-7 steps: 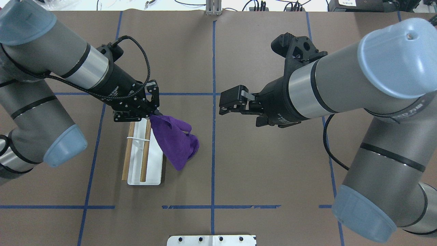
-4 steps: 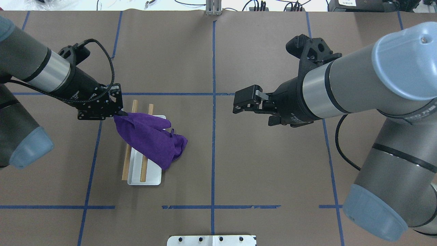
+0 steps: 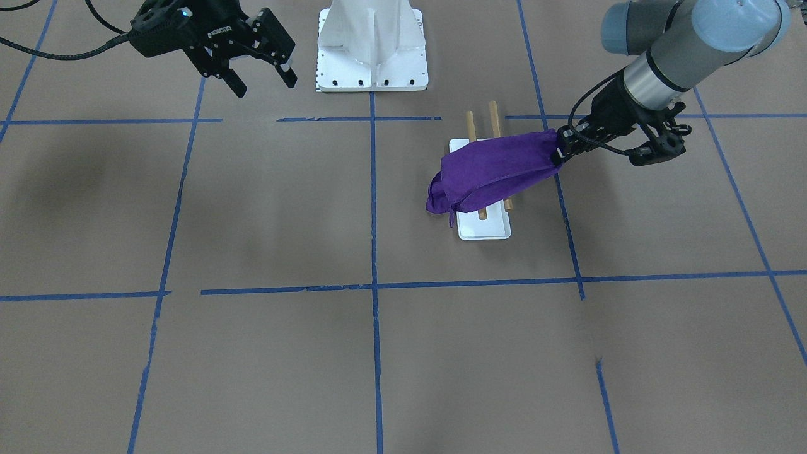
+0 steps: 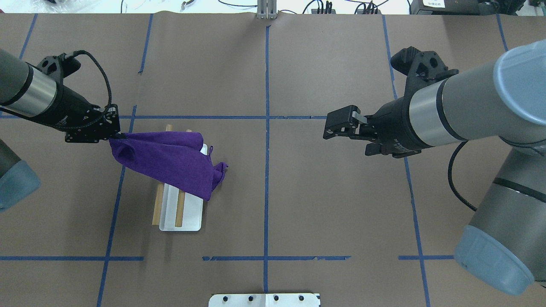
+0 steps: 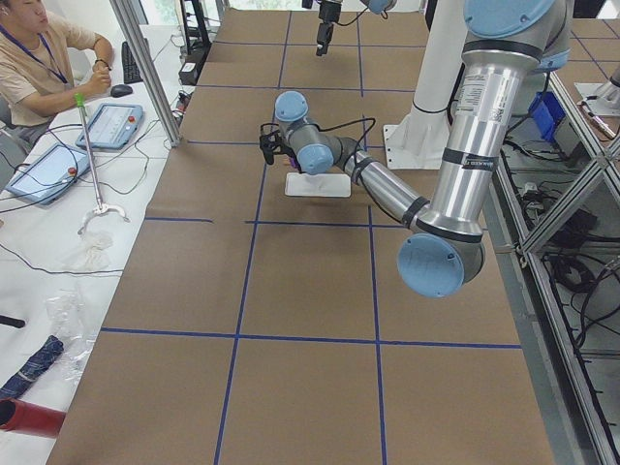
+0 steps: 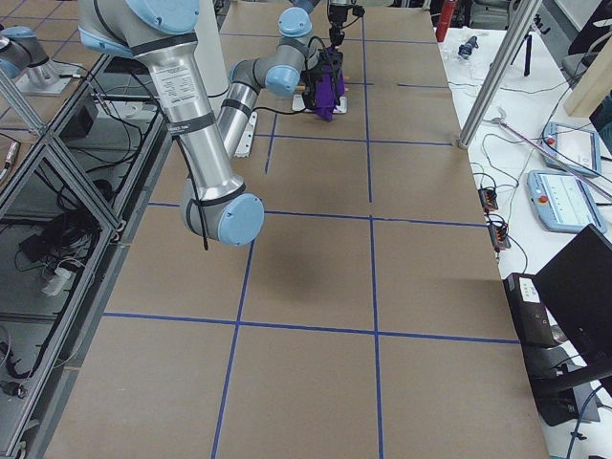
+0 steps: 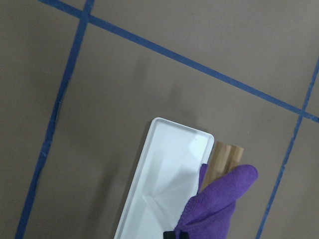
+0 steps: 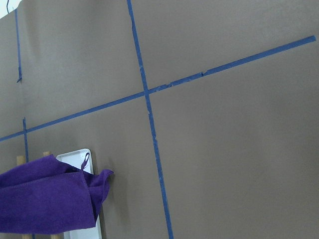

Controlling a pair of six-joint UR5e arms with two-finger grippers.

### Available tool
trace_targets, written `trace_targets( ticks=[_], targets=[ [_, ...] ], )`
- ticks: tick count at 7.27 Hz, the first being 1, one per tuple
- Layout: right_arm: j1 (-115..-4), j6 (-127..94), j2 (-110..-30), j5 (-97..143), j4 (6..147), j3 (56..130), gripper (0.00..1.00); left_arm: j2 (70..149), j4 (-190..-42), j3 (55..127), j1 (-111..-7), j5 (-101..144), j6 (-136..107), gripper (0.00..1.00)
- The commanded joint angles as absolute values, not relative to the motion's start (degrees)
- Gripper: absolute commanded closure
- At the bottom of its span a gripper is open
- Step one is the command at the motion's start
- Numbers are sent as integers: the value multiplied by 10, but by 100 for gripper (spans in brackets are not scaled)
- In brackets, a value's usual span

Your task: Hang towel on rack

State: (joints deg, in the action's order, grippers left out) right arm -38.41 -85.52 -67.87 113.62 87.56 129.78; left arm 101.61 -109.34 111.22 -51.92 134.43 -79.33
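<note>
The purple towel (image 4: pixel 170 161) lies stretched across the two wooden dowel rods (image 4: pixel 180 212) of the rack, whose white base (image 4: pixel 190 219) sits on the table. My left gripper (image 4: pixel 114 135) is shut on the towel's left corner, just left of the rack and above the table. The towel's other end hangs past the rack's right side (image 3: pixel 451 192). The front-facing view shows the left gripper (image 3: pixel 560 154) and the rack base (image 3: pixel 485 228). The left wrist view shows the base (image 7: pixel 164 184) and a bunch of towel (image 7: pixel 219 204). My right gripper (image 4: pixel 326 127) is open and empty, far right of the rack.
The white robot pedestal (image 3: pixel 372 50) stands at the table's near edge, its plate at the bottom of the overhead view (image 4: pixel 264 299). Blue tape lines (image 4: pixel 266 128) grid the brown table. An operator (image 5: pixel 39 58) sits beyond the far end.
My left gripper has pulled the towel leftward over the rack, so it now spans both rods. My right arm has drawn back to the right, still open.
</note>
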Motion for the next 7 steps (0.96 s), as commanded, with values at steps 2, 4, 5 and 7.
trace_targets(
  ticks=[2, 4, 5, 7],
  targets=[
    [-386, -855, -700, 1136, 876, 1297, 0, 1001, -1093, 1110, -515, 1327, -791, 100],
    [-388, -855, -713, 1136, 876, 1297, 0, 998, -1092, 1105, -513, 1327, -797, 1],
    [-395, -855, -723, 1136, 877, 1297, 0, 983, -1092, 1103, -509, 1325, -796, 0],
    [-427, -835, -783, 1136, 878, 1294, 0, 980, -1094, 1092, -506, 1305, -790, 0]
  ],
)
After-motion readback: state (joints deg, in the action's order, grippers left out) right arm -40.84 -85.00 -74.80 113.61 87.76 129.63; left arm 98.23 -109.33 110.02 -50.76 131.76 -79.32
